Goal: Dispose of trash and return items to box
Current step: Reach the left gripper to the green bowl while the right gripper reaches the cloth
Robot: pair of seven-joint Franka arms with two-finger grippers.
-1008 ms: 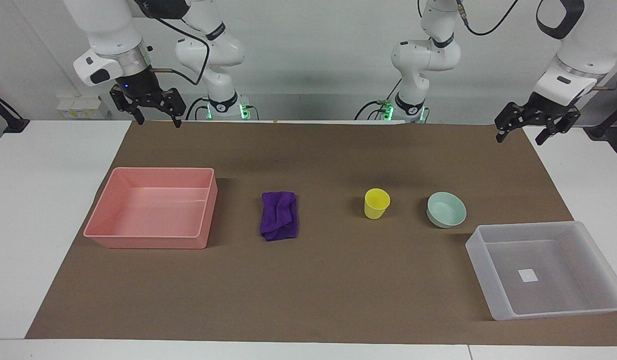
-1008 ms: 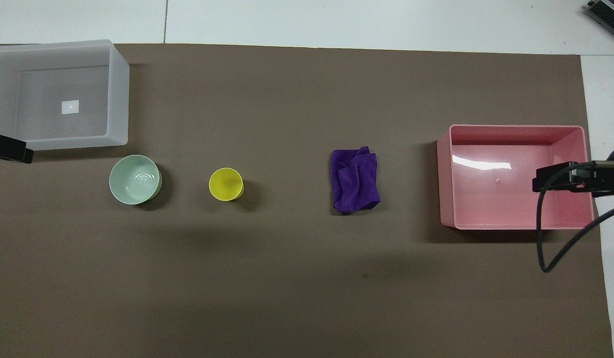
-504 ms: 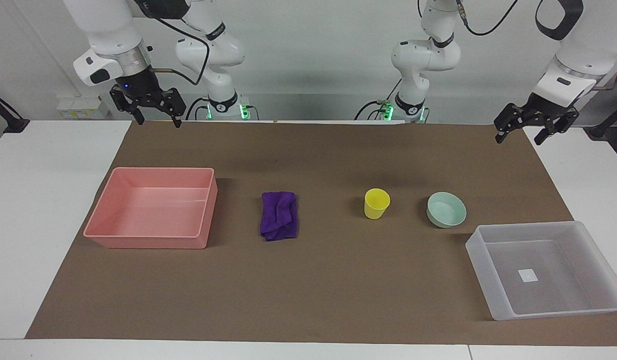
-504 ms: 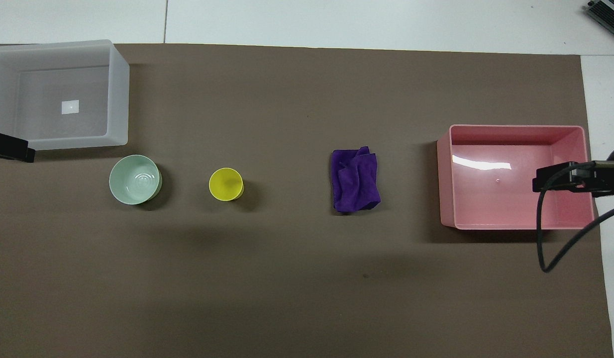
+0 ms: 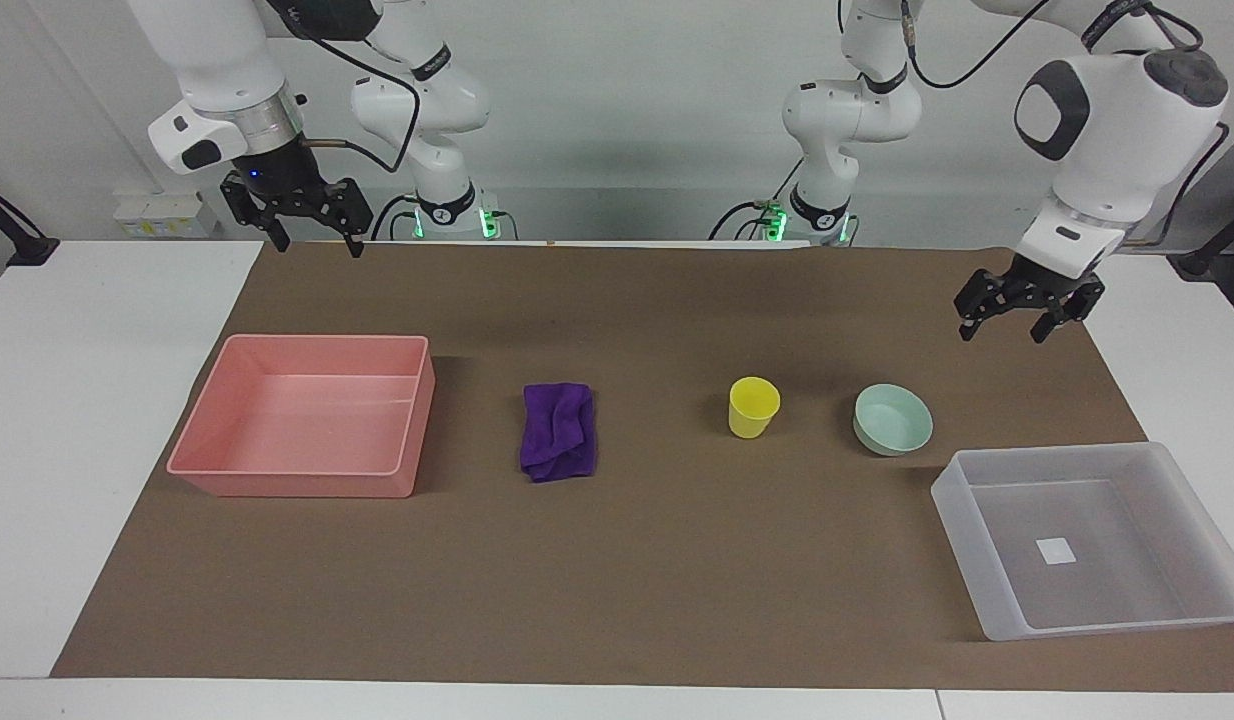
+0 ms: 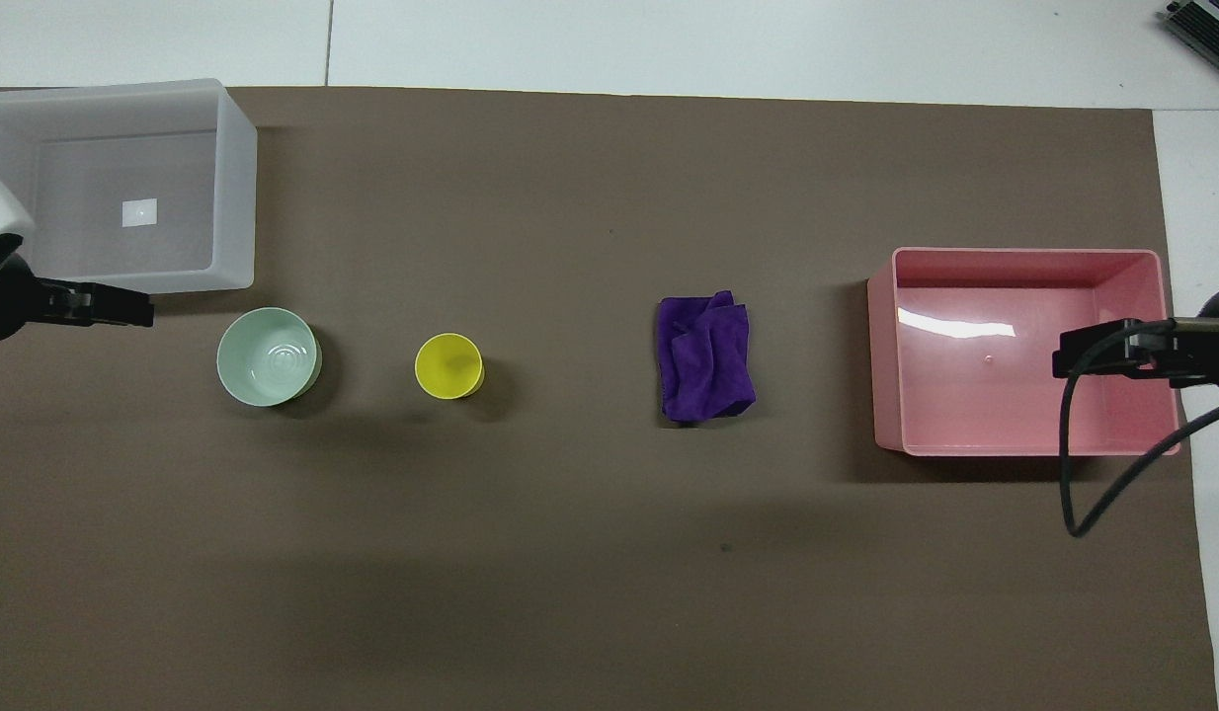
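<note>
The left gripper [image 5: 1013,320] is held released above the worktop [image 5: 677,560] near the bowl [image 5: 893,419]; the right gripper [image 5: 309,228], released, waits over its corner

Purple cloth [image 5: 557,431] soft, creased; pink tray [image 5: 307,416] glossy plastic; box [image 5: 1087,540] translucent plastic; mat [image 5: 657,560] matt brown.

You see the cloth [image 5: 558,431] between the tray [image 5: 299,487] and the cup [image 5: 753,407]; the bowl [image 5: 892,419] sits beside the box [image 5: 987,590].
</note>
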